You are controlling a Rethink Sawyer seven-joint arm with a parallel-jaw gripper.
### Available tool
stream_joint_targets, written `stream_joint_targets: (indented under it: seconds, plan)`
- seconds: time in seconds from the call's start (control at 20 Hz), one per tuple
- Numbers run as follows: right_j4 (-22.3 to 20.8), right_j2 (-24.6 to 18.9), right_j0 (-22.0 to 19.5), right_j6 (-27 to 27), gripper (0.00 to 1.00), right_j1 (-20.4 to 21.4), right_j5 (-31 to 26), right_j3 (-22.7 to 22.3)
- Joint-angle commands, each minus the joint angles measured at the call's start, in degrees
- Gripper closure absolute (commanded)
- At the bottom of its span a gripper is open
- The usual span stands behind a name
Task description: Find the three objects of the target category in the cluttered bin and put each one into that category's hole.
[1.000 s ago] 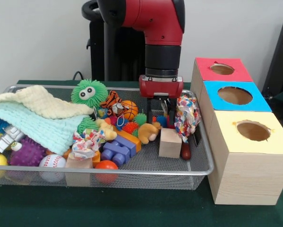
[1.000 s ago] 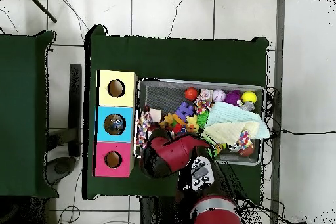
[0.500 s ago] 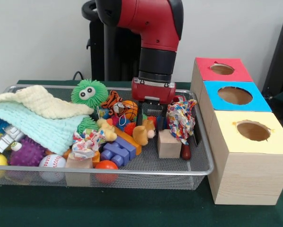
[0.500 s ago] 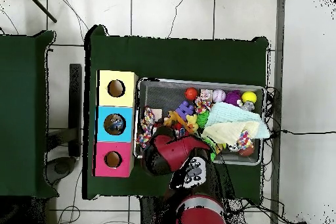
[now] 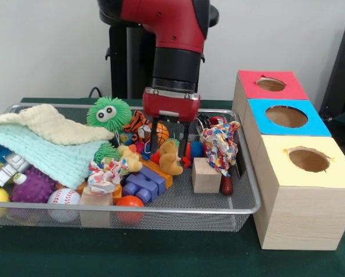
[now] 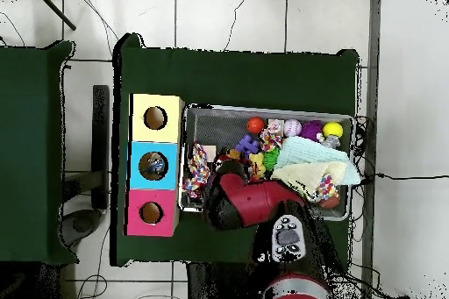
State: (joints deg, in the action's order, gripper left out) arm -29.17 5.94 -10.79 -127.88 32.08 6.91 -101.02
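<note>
Front view: the gripper (image 5: 168, 144) hangs in the wire mesh bin (image 5: 218, 203), its two dark fingers (image 5: 182, 140) spread to either side of a small tan plush bear (image 5: 170, 157); whether they actually pinch it I cannot tell. Just right of the bear stands a plain wooden block (image 5: 206, 174), with a multicoloured crumpled cloth (image 5: 220, 144) behind it. Left of the gripper sit a plush tiger (image 5: 137, 124) and a green fuzzy ball with eyes (image 5: 108, 113). A blue toy brick (image 5: 143, 186) lies nearer. Right of the bin stand the red box (image 5: 269, 86), blue box (image 5: 288, 118) and yellow box (image 5: 305, 179), each with a round hole.

Overhead view: the red arm (image 6: 250, 203) covers the gripper and bear; the crumpled cloth (image 6: 195, 167) lies at the bin's end beside the boxes.
</note>
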Motion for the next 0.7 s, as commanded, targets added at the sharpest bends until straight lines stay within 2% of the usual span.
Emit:
stream_joint_targets:
  seconds: [0.05, 0.25, 0.4, 0.6, 0.7]
  plan:
    - [0.31, -14.44, -11.21, -2.67, 0.0, 12.44, -8.0, -5.98]
    - [0.95, -18.84, -15.31, -1.6, 0.0, 15.36, -9.64, -7.59]
    - [1.71, -20.56, -16.99, -1.59, 0.0, 16.49, -10.51, -8.08]
    - [2.49, -19.28, -17.11, -2.1, 0.0, 16.5, -11.74, -7.95]
    - [2.85, -14.81, -14.49, -2.57, 0.0, 15.99, -13.27, -6.72]
